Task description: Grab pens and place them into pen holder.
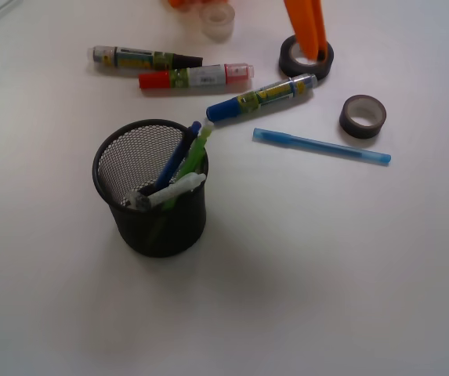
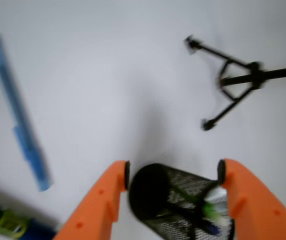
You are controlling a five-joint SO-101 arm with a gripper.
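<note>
The black wire-mesh pen holder [image 1: 152, 188] stands upright at the front left. Leaning in it are a dark blue pen [image 1: 177, 157], a lime green pen [image 1: 198, 150], a white pen [image 1: 179, 188] and a silver-grey one [image 1: 138, 200]. A translucent light blue pen [image 1: 322, 146] lies flat on the table, right of the holder. My orange gripper [image 1: 314, 48] hangs at the back, over a tape roll. In the wrist view the gripper [image 2: 172, 172] is open and holds nothing. The pen holder [image 2: 152, 195] shows far below between the fingers, and the light blue pen [image 2: 18, 115] lies at left.
Three thick markers lie behind the holder: black-capped [image 1: 146, 58], red-capped [image 1: 195, 77], blue-capped [image 1: 260, 98]. A dark tape roll [image 1: 305, 59] sits under the gripper, another [image 1: 363, 116] to its right. A clear roll [image 1: 217, 19] is at the back. A black tripod [image 2: 237, 82] shows in the wrist view.
</note>
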